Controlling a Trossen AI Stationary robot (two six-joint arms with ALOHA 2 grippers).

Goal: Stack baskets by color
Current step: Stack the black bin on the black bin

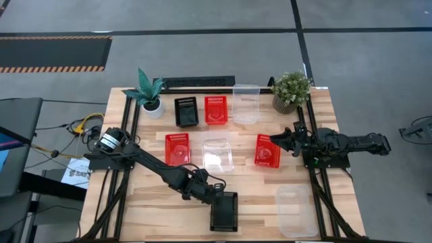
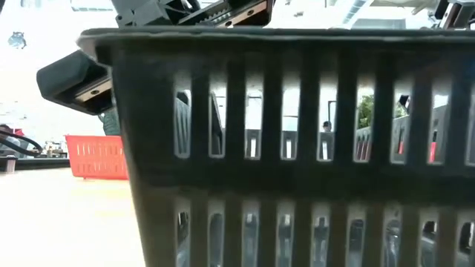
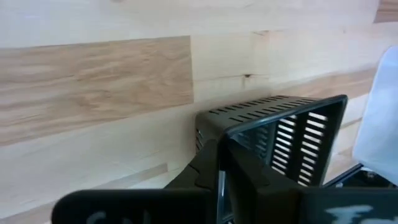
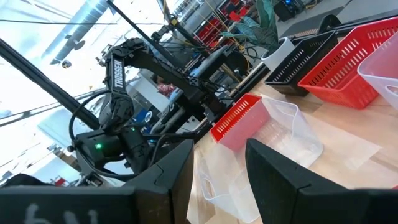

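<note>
A black basket (image 1: 225, 212) sits near the table's near edge, and it fills the low view (image 2: 297, 148). My left gripper (image 1: 216, 196) is shut on its far end (image 3: 221, 186). Another black basket (image 1: 187, 112), three red baskets (image 1: 216, 109) (image 1: 177, 148) (image 1: 267, 151) and three clear baskets (image 1: 246, 102) (image 1: 217, 154) (image 1: 295, 210) rest flat on their bases, each apart from the others. My right gripper (image 1: 278, 140) waits open at the table's right side (image 4: 217, 168), holding nothing. My left gripper pinches the black basket's far short wall near its left corner (image 3: 225, 138), one finger (image 3: 255, 180) inside and one finger (image 3: 202, 177) outside. The fingers slant down from the table's far left. Whether the base rests on the table, I cannot tell.
Two potted plants (image 1: 150, 91) (image 1: 291, 90) stand at the far corners, with a black bar (image 1: 199, 82) along the far edge between them. Bare wood lies left of the held basket (image 1: 162, 209).
</note>
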